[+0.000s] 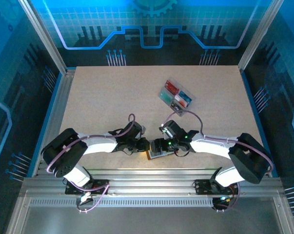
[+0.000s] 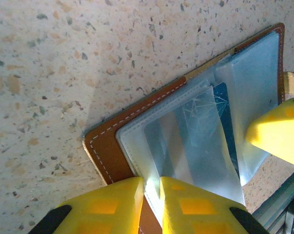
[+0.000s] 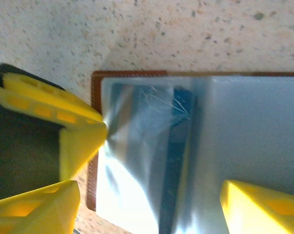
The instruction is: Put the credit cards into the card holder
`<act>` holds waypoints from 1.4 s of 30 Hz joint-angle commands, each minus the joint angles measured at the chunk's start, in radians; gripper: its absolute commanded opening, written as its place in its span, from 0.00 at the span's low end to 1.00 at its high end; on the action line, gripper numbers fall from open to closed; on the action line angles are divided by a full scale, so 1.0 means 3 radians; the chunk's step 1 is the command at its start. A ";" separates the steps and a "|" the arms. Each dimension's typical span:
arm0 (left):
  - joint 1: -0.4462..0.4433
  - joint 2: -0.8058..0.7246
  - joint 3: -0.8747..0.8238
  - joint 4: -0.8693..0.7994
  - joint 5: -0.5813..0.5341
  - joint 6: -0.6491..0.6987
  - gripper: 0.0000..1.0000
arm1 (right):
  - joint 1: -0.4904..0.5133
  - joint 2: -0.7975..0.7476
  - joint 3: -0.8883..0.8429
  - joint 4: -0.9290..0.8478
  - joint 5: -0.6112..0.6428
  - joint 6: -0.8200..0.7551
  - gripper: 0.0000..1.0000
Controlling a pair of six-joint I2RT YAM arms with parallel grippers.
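Slippage of the blue card (image 2: 223,109) from its clear sleeve (image 2: 186,141) is risked should the left gripper's (image 2: 151,202) pinch on that sleeve's edge be lost, the right gripper (image 3: 149,197) being spread apart over the card holder (image 1: 155,153), low in the top view's middle

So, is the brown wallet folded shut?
No, the card holder lies spread open flat, with a blue card tucked inside it.
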 commanded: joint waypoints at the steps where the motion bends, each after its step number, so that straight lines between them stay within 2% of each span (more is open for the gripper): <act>1: -0.0031 0.0095 -0.0051 -0.0421 -0.0032 -0.0039 0.20 | 0.0028 -0.0110 0.0093 -0.0555 0.0210 -0.0189 0.79; 8: -0.0034 0.0039 -0.0019 -0.0504 -0.0051 -0.0018 0.20 | 0.0010 -0.0359 0.0135 -0.0908 0.0595 -0.0314 0.81; 11: -0.0032 0.0027 -0.0022 -0.0511 -0.0053 -0.0014 0.20 | 0.0004 -0.0395 0.0257 -0.1064 0.0756 -0.0421 0.74; 16: -0.0032 0.0058 -0.0010 -0.0485 -0.0049 -0.0008 0.20 | 0.0005 -0.0326 0.0449 -0.1145 0.0884 -0.0626 0.52; 17: -0.0032 0.0073 -0.0009 -0.0477 -0.0048 -0.0007 0.20 | 0.0004 -0.0285 0.0499 -0.1163 0.0914 -0.0654 0.51; 25: -0.0034 0.0074 -0.0009 -0.0462 -0.0017 -0.0006 0.20 | -0.0001 0.0238 0.0835 -0.1138 0.0965 -0.0794 0.51; 29: -0.0035 0.0062 -0.0022 -0.0455 -0.0007 -0.0002 0.20 | 0.0002 0.0477 0.0936 -0.1124 0.0985 -0.0805 0.43; 34: -0.0033 0.0039 -0.0031 -0.0460 -0.0007 0.0005 0.20 | 0.0015 0.0694 0.0929 -0.1109 0.1047 -0.0747 0.41; 42: -0.0034 0.0038 -0.0024 -0.0477 -0.0014 0.0029 0.20 | 0.0154 0.0818 0.0760 -0.1150 0.1240 -0.0485 0.45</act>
